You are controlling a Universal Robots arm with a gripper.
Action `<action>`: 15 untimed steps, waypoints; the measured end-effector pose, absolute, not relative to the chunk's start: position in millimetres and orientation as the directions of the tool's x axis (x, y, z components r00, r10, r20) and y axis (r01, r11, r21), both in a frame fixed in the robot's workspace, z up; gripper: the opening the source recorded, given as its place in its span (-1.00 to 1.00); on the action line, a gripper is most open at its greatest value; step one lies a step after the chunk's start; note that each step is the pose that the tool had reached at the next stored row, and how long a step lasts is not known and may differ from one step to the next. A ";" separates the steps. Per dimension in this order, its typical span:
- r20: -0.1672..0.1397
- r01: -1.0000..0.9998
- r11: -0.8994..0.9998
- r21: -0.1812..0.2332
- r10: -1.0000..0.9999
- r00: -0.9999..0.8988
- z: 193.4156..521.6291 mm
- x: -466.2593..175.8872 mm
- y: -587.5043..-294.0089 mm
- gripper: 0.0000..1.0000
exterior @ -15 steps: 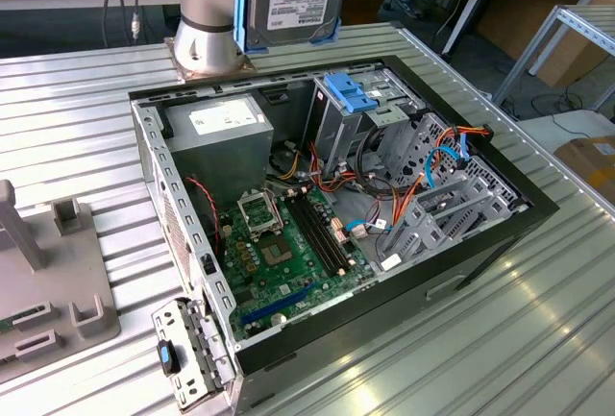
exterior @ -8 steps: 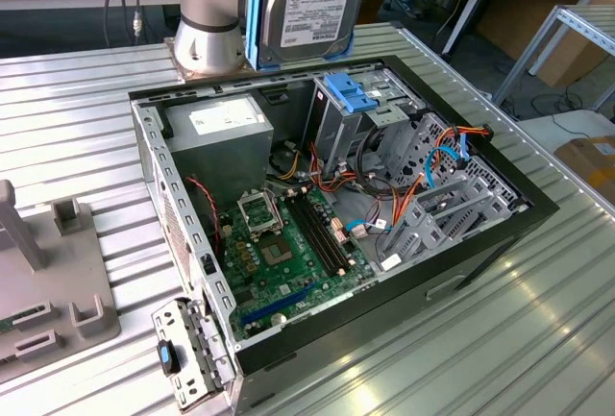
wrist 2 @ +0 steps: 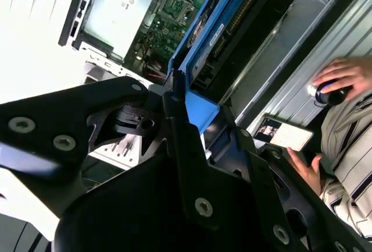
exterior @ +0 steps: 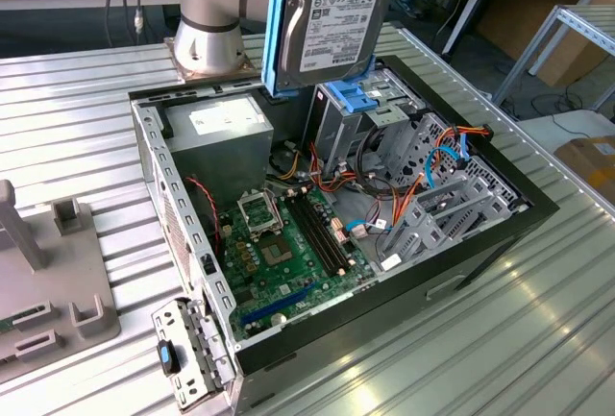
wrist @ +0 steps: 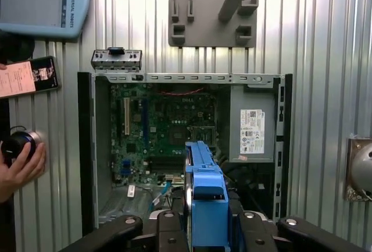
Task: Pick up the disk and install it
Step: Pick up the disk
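Metal ribbed surface (wrist: 325, 60) carries a person's hand (wrist: 20, 167), well aside from the claw (wrist: 208, 220), and the open computer case (wrist: 186, 78) beneath it. The claw clamps the blue-framed disk (wrist: 206, 199) on edge above that case.

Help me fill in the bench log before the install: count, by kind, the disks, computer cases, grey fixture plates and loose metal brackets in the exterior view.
Computer case, open on the table: 1
Disk, held up above the case: 1
Grey fixture plate: 1
Loose metal bracket, beside the case: 1
Total: 4
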State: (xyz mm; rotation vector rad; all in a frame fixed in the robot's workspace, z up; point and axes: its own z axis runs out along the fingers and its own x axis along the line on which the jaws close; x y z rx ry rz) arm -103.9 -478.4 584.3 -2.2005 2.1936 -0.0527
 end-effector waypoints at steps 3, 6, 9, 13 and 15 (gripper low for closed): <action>0.001 -0.999 -0.003 -0.048 -1.000 0.003 583.6 -103.8 -499.8 -0.26; 0.001 -0.999 -0.003 -0.048 -1.000 0.003 581.3 -103.8 -512.0 -0.26; 0.001 -0.999 -0.003 -0.048 -1.000 0.003 574.0 -103.8 -516.2 -0.26; 0.001 -0.999 -0.003 -0.048 -1.000 0.003 563.2 -103.8 -520.5 -0.26; 0.001 -0.999 -0.003 -0.048 -1.000 0.003 559.5 -103.9 -521.6 -0.26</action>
